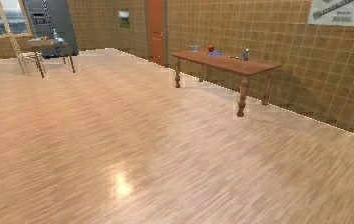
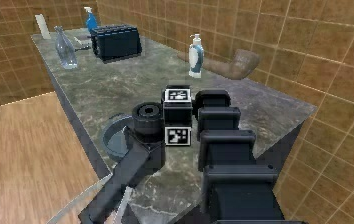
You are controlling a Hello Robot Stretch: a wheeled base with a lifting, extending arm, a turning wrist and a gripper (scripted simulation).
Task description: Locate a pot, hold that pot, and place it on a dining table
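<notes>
A grey round pot (image 2: 112, 141) sits at the near edge of a marble counter (image 2: 105, 85) in the arm side view. My arm reaches out over this counter. The gripper (image 2: 135, 128) points away from the pot, past the counter's edge, and I cannot tell whether it holds anything. In the forward view a long wooden dining table (image 1: 225, 60) stands against the brick wall on the right, with a few small items on it.
On the counter stand a black toaster (image 2: 116, 43), a blue spray bottle (image 2: 88, 17), a glass bottle (image 2: 65, 50) and a white soap bottle (image 2: 195, 55). A small table (image 1: 51, 44) with a chair (image 1: 27, 55) stands at the far left. Open wood floor (image 1: 135, 140) lies ahead.
</notes>
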